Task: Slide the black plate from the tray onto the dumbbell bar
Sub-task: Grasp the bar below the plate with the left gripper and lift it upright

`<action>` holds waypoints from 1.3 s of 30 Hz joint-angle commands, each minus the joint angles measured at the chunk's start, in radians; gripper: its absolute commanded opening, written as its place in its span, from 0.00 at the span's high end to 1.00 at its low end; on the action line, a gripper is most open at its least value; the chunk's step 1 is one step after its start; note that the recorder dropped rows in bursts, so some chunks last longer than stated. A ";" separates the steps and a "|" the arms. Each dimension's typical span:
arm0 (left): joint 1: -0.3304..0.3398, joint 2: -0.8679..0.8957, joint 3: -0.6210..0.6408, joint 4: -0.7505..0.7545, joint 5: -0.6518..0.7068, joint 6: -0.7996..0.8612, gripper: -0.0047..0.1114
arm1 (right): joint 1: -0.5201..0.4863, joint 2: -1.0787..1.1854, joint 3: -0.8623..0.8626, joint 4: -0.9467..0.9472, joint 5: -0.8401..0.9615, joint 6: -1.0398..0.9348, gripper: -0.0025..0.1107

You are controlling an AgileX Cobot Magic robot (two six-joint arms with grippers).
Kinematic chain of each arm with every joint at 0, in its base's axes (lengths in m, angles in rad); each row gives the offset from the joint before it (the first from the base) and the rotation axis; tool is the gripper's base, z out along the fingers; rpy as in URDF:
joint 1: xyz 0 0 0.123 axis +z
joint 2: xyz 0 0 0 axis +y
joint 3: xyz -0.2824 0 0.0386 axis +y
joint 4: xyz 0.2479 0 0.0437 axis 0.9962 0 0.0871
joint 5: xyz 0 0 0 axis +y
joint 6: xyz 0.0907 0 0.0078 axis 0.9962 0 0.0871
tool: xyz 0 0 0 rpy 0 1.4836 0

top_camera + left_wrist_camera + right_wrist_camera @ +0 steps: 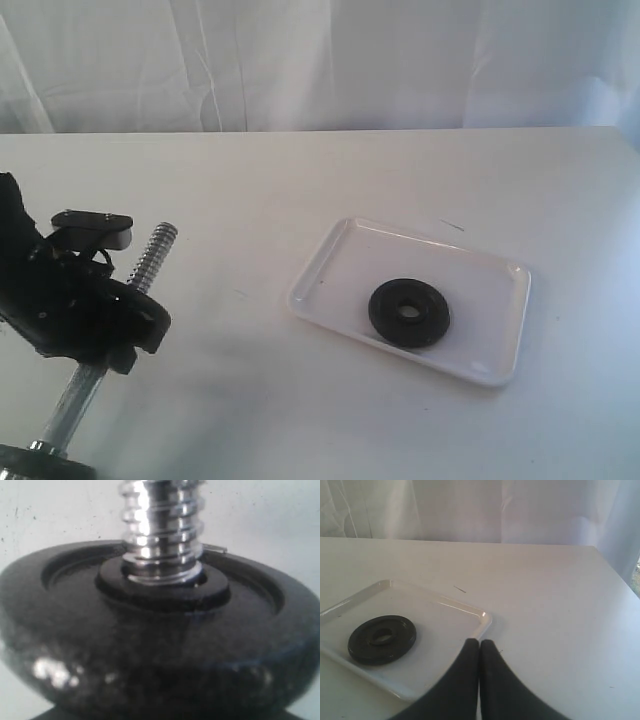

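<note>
The black plate point(409, 312) point(381, 639) lies flat in the white tray point(470, 290) point(440, 625), right of the table's middle. At the far left my left gripper point(88, 330) holds the silver dumbbell bar point(155, 252) point(160, 525) tilted, threaded end up. Another black disc point(140, 312) point(150, 645) sits on the bar just above the gripper and hides the fingers in the left wrist view. My right gripper point(479, 644) is shut and empty, its tips well short of the tray; it does not show in the exterior view.
A third dark disc point(40, 465) sits at the bar's lower end at the bottom left edge. A white curtain point(320, 60) hangs behind the white table point(300, 170). The table's right edge point(615, 570) runs well away from the tray.
</note>
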 commanded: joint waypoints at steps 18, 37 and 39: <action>-0.248 -0.062 -0.014 -0.016 -0.026 0.459 0.96 | -0.002 -0.006 0.002 -0.001 -0.015 -0.002 0.98; -0.296 -0.080 -0.014 -0.017 -0.036 0.467 0.96 | -0.002 -0.006 0.002 -0.001 -0.015 -0.002 0.98; -0.296 -0.080 -0.014 -0.017 -0.036 0.467 0.96 | -0.002 -0.006 0.002 -0.001 -0.017 -0.002 0.98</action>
